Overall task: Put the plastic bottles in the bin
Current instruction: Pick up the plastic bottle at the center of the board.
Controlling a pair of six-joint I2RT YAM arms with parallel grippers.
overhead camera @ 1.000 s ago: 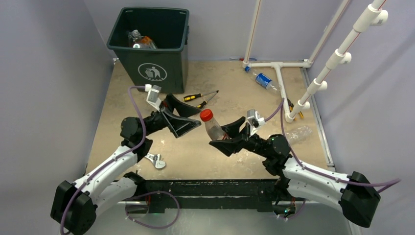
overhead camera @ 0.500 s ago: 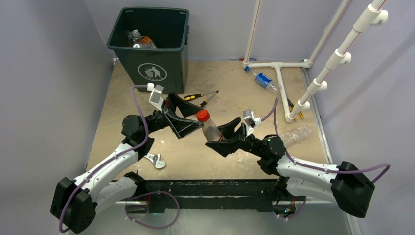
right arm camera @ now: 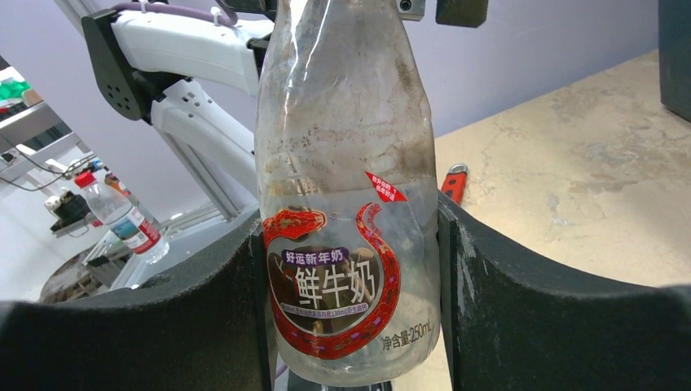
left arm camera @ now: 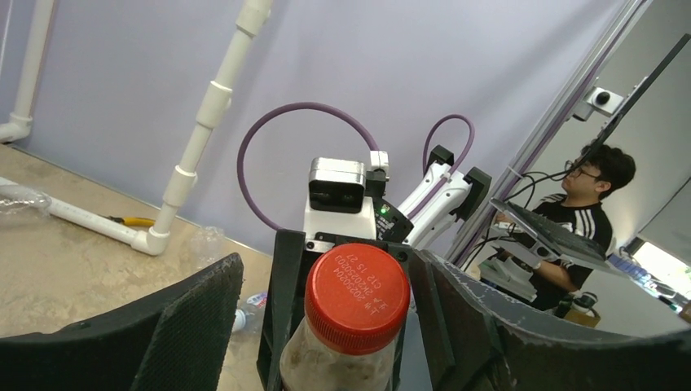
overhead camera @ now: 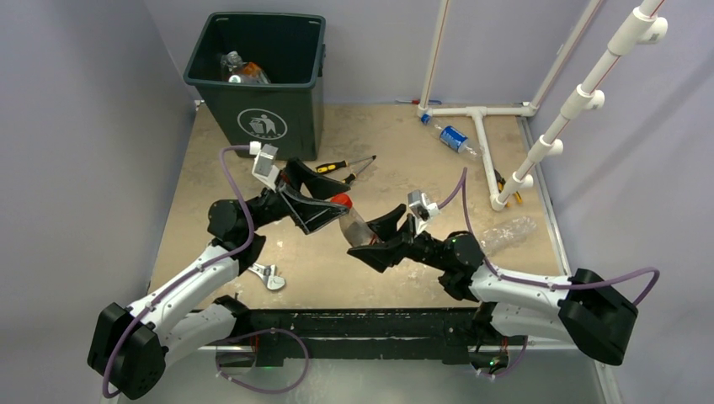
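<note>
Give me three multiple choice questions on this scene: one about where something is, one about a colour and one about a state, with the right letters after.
1. Where does the blue-labelled clear plastic bottle lie?
A. inside the dark green bin
B. on the beige table beside the white pipe frame
C. under the red-handled wrench

2. What colour is the cap of the red-labelled clear plastic bottle?
A. red
B. blue
C. white

3. How do the right fingers stand?
A. open and empty
B. open over a screwdriver
C. shut on the red-labelled bottle

B, the top view shows it lying on the tabletop next to the pipe.
A, the left wrist view looks straight at a red cap.
C, the right wrist view shows both fingers pressed to the bottle's sides.
</note>
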